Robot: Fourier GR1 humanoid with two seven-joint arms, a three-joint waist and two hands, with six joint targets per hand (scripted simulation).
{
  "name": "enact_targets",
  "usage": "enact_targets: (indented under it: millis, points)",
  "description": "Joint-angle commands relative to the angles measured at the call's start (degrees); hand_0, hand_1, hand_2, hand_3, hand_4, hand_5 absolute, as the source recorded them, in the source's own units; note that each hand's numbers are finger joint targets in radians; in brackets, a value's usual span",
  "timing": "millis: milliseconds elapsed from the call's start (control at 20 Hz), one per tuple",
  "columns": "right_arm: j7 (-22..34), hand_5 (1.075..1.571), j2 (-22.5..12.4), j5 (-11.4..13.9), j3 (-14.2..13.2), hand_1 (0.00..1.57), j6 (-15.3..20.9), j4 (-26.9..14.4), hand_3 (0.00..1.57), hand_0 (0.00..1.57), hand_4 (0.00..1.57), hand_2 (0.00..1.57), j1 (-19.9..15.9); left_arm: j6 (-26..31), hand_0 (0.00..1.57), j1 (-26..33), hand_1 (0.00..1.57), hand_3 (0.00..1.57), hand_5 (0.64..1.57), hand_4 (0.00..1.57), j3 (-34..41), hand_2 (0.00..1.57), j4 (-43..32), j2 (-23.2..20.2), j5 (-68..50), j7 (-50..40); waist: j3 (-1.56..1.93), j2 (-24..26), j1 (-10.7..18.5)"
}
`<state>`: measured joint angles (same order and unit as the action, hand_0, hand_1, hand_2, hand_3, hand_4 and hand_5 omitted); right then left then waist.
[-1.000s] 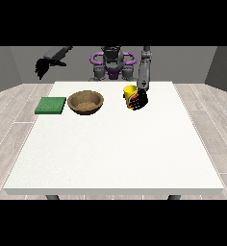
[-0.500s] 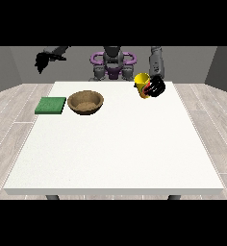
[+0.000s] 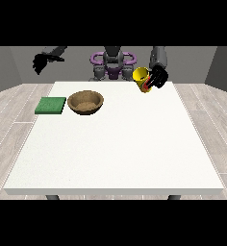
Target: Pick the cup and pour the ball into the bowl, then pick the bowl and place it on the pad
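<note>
Holding the yellow cup [image 3: 141,76] off the desk [image 3: 115,153], the hand at the view's right [image 3: 156,79] has its black fingers curled round it, upper right of centre in the frame, above the desk's far edge. Cup appears tilted, with a red patch at its lower side; ball not visible, so whether it sits inside I cannot tell.

Progress, as judged: pick done. Pour not done; cup is well apart from the brown wooden bowl [image 3: 86,102], which sits upright at upper left of the desk with nothing seen in it. Bowl is just beside, not on, the green pad [image 3: 51,105]; that step remains.

Hand at the view's left [image 3: 40,62] hangs above the desk's far left corner, holding nothing; finger posture unclear.
</note>
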<state>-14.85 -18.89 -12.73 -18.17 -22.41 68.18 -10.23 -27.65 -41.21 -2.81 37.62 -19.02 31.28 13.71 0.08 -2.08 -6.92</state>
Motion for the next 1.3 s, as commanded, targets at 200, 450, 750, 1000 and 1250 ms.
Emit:
enact_targets:
  millis: [200,450,750,1000,1250]
  points:
    - [0.02,1.569,-2.04,-0.37,-0.64,0.0,-2.77,-3.9,0.0,0.0,0.0,0.0,0.39,-4.9,1.5,-3.14,1.5,1.57,1.245,1.51,-9.11,1.57,-0.32,6.06,14.72,-17.05,0.0,4.23,-0.32]
    - [1.15,1.57,-3.46,-1.09,-1.41,0.0,-3.85,-6.58,0.0,0.0,0.0,0.0,-0.85,-1.86,1.56,-10.02,1.56,1.57,1.207,1.57,-15.71,1.57,-1.73,6.13,25.69,-26.15,0.06,5.81,-0.7]
    - [-0.09,1.571,-1.69,-0.83,-0.72,0.0,-3.55,-7.62,0.0,0.0,0.0,0.0,-1.53,3.25,1.5,-13.49,1.5,1.57,1.4,1.38,-26.57,1.57,-4.65,9.34,39.81,-32.06,0.06,5.9,-1.12]
    - [-1.6,1.571,-3.02,-0.68,-0.95,0.0,-4.8,-9.05,0.0,0.0,0.0,0.0,-3.89,10.04,1.49,-16.91,1.49,1.57,1.019,1.57,-34.39,1.57,-6.57,15.75,48.92,-36.85,0.05,3.24,-1.82]
    - [-1.34,1.571,-3.28,-0.13,-1.09,0.0,-4.56,-10.24,0.0,0.0,0.0,0.0,-2.31,17.41,1.52,-17.89,1.52,1.57,1.232,1.5,-43.0,1.57,-9.44,15.01,58.57,-36.67,0.01,5.82,-1.62]
